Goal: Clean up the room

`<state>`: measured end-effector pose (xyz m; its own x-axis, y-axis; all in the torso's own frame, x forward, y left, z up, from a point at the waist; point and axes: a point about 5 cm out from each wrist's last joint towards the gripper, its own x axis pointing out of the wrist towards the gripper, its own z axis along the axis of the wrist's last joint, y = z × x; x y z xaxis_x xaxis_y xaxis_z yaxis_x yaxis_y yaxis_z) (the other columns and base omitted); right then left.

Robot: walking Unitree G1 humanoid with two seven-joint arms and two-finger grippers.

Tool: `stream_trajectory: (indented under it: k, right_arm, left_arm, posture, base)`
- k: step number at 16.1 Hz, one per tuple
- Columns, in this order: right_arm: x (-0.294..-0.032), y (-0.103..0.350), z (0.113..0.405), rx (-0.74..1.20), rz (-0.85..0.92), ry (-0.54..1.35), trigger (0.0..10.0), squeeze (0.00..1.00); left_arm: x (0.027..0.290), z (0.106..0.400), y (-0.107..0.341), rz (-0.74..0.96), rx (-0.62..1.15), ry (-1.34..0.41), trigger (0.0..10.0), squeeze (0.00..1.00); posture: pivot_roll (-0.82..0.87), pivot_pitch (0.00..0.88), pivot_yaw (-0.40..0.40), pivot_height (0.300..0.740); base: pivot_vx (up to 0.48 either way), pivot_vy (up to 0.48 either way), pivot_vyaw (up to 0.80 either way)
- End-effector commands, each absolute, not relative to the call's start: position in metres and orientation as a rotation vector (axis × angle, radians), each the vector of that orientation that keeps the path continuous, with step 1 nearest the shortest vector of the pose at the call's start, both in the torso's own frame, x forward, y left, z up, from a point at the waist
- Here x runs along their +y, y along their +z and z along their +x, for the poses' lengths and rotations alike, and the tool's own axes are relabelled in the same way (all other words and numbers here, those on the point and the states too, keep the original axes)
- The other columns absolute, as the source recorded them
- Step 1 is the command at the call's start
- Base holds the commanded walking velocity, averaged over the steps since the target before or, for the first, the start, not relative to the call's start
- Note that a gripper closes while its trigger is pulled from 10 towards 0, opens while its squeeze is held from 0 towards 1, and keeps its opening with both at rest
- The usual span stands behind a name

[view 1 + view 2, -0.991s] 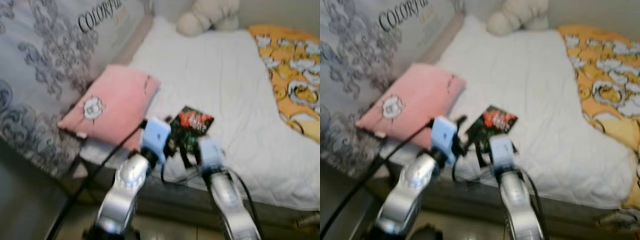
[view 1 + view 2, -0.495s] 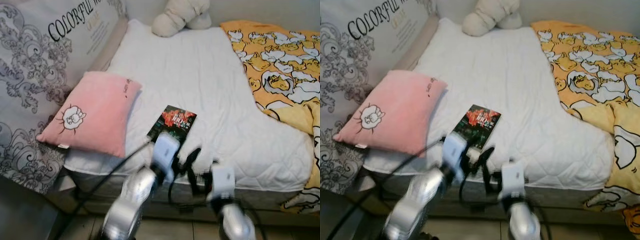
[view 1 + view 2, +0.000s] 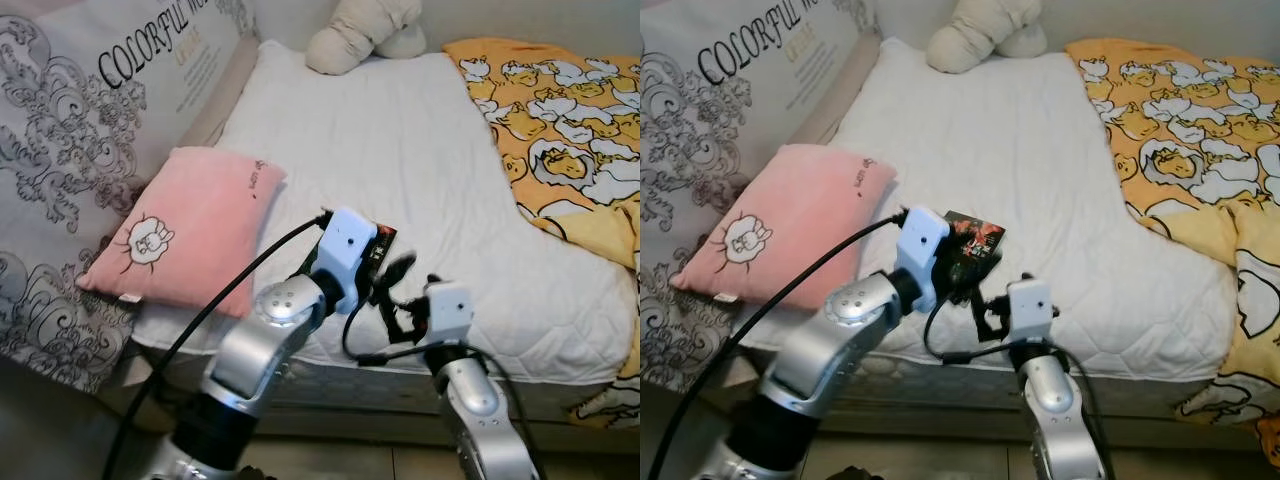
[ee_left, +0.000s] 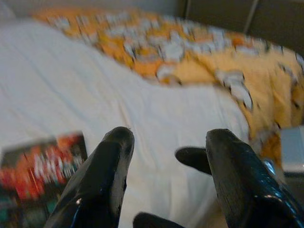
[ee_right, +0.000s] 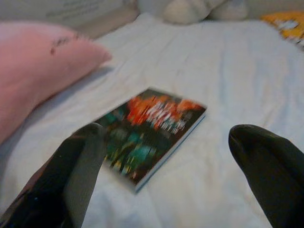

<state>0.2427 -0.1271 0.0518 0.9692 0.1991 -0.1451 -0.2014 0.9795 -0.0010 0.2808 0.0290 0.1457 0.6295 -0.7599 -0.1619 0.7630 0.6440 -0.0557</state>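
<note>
both jaws are gaping wide and empty, the left gripper (image 4: pixel 166 156) and right gripper (image 5: pixel 166 161) hovering over the book (image 5: pixel 152 130) lying on the bed (image 3: pixel 420 160) beside the pink pillow (image 3: pixel 190 225).

A bed (image 3: pixel 1040 150) with a white quilted cover carries a dark book (image 5: pixel 152 130) near its front edge. A pink pillow (image 3: pixel 790 225) lies left of the book, a yellow patterned blanket (image 3: pixel 1190 130) well to its right, and a cream plush toy (image 3: pixel 985 35) far behind it.

silver arms (image 3: pixel 268 335), white wrists, black cables
</note>
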Motion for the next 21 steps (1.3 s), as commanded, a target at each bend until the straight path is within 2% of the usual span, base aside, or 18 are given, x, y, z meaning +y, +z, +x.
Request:
stream_trajectory:
  k: [1, 4, 8, 11, 13, 14, 16, 19, 21]
  right_arm:
    - [-0.170, 0.024, 0.230, 0.280, -0.050, 0.058, 10.0, 0.00]
    - [-0.165, 0.034, 0.245, 0.225, -0.057, 0.089, 10.0, 0.00]
    - [-0.171, 0.040, 0.260, 0.200, -0.003, 0.070, 10.0, 0.00]
    - [-0.177, 0.039, 0.264, 0.206, 0.002, 0.048, 10.0, 0.00]
    - [-0.177, 0.043, 0.272, 0.185, 0.014, 0.040, 10.0, 0.00]
    - [-0.170, 0.052, 0.277, 0.150, 0.050, 0.061, 10.0, 0.00]
    - [-0.156, 0.066, 0.283, 0.105, 0.147, 0.089, 10.0, 0.00]
    - [-0.136, 0.084, 0.289, 0.056, 0.239, 0.125, 10.0, 0.00]
    - [-0.123, 0.097, 0.294, 0.034, 0.282, 0.155, 10.0, 0.00]
  left_arm:
    - [0.064, 0.291, 0.163, 0.101, 0.147, -0.807, 10.0, 0.00]
    - [0.072, 0.291, 0.157, 0.138, 0.241, -0.826, 10.0, 0.00]
    - [0.078, 0.298, 0.170, 0.111, 0.204, -0.796, 10.0, 0.00]
    - [0.081, 0.293, 0.170, 0.111, 0.248, -0.832, 10.0, 0.00]
    - [0.089, 0.302, 0.165, 0.173, 0.255, -0.747, 10.0, 0.00]
    - [0.096, 0.319, 0.160, 0.123, 0.248, -0.572, 10.0, 0.00]
    - [0.101, 0.340, 0.151, -0.111, 0.241, -0.312, 10.0, 0.00]
    - [0.086, 0.345, 0.133, -0.383, 0.326, -0.225, 10.0, 0.00]
    - [0.079, 0.346, 0.121, -0.461, 0.374, -0.166, 10.0, 0.00]
  posture:
    - [0.02, 0.000, 0.049, 0.740]
    - [0.03, 0.000, 0.051, 0.740]
    - [0.04, 0.000, 0.039, 0.740]
    - [0.05, 0.000, 0.033, 0.740]
    - [0.05, 0.000, 0.033, 0.740]
    - [0.06, 0.000, 0.030, 0.740]
    - [0.06, 0.000, 0.023, 0.740]
    - [0.05, 0.000, 0.015, 0.740]
    - [0.04, 0.000, 0.016, 0.740]
  base:
    - [0.000, 0.000, 0.00]
    - [0.000, 0.000, 0.00]
    - [0.000, 0.000, 0.00]
    - [0.000, 0.000, 0.00]
    - [0.000, 0.000, 0.00]
    - [0.000, 0.000, 0.00]
    - [0.000, 0.000, 0.00]
    - [0.000, 0.000, 0.00]
    - [0.000, 0.000, 0.00]
